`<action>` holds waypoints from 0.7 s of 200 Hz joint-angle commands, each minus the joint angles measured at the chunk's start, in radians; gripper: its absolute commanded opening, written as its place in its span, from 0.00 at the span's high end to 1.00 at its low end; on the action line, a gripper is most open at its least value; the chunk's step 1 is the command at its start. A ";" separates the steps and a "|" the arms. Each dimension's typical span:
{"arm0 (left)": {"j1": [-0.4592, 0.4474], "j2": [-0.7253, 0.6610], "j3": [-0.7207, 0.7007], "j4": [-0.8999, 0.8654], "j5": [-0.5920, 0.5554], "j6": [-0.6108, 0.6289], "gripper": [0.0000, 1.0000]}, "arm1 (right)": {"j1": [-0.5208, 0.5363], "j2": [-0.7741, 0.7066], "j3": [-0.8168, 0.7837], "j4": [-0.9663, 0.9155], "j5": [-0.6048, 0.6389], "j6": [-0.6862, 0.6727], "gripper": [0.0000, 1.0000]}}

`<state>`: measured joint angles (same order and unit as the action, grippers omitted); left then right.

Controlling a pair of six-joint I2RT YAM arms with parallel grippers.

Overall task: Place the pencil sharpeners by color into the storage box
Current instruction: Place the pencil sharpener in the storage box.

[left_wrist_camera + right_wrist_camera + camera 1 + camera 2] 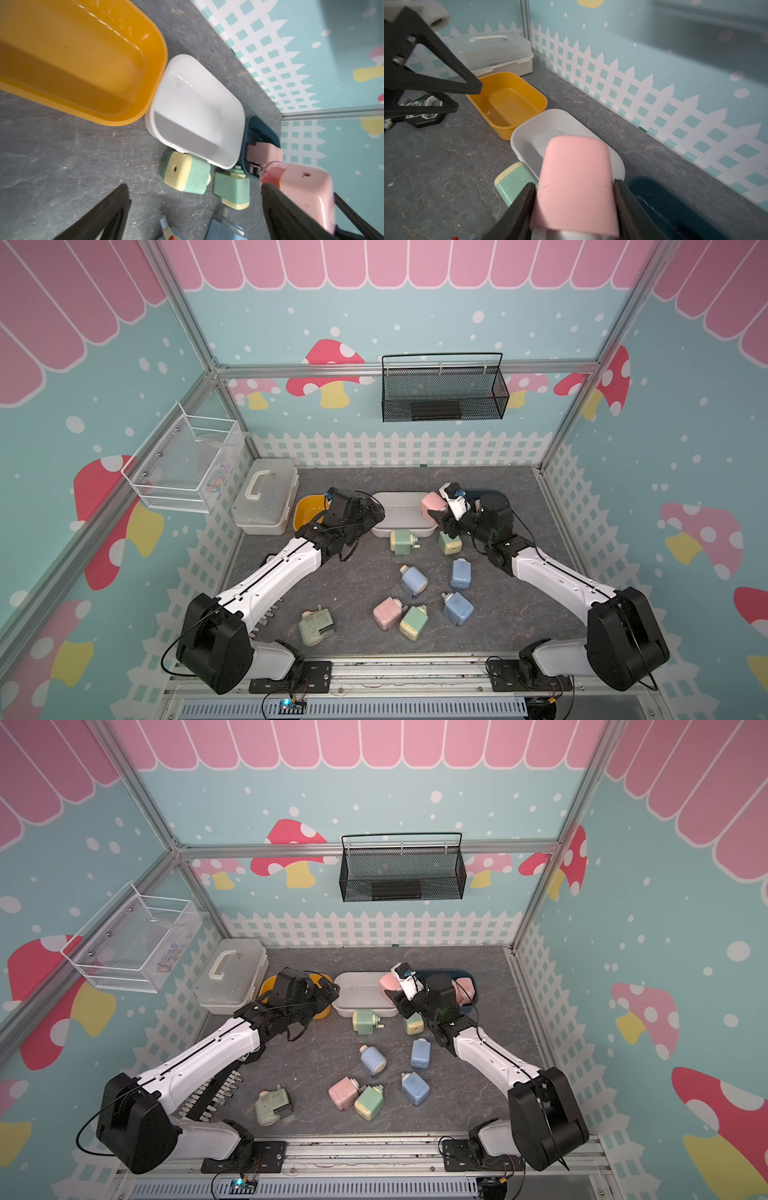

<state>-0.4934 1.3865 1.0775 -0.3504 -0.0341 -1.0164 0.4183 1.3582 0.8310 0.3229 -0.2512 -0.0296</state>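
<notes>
Where the right end effector (574, 184) hangs: over the right end of the white bin (395, 512), just right of centre in both top views.
Right end effector grip: fingers pressed on two opposite sides of the held pink sharpener (575, 166), which is clear of the tabletop (519, 614).
Left end effector (195, 186): spread wide with nothing between its fingers, by the yellow bin (305, 512) and white bin, left of centre in both top views.
Dark blue bin (675, 203): right of the white bin, against it; a pink sharpener (262, 150) lies inside.
Below the white bin: a green sharpener (401, 541) and a second green sharpener (449, 542), both just beside its front wall.
Centre of the tabletop: one blue sharpener (415, 578), another blue sharpener (460, 574) to its right, a third blue sharpener (457, 608) lower right.
Lower centre: a loose pink sharpener (386, 612) touching a green sharpener (413, 622).
Lower left: a lone green sharpener (316, 626), apart from the rest.
Lidded clear case (266, 497): shut, upper left of the tabletop, beside the yellow bin.
</notes>
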 commanded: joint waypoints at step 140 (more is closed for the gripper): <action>-0.189 0.598 0.612 -0.082 0.113 0.301 0.01 | -0.129 0.110 0.122 -0.141 0.315 0.198 1.00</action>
<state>-0.6849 1.9007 1.6119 -0.3737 0.0547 -0.7795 0.3008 1.4445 0.9272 0.1638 0.0132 0.1257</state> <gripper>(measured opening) 0.989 0.537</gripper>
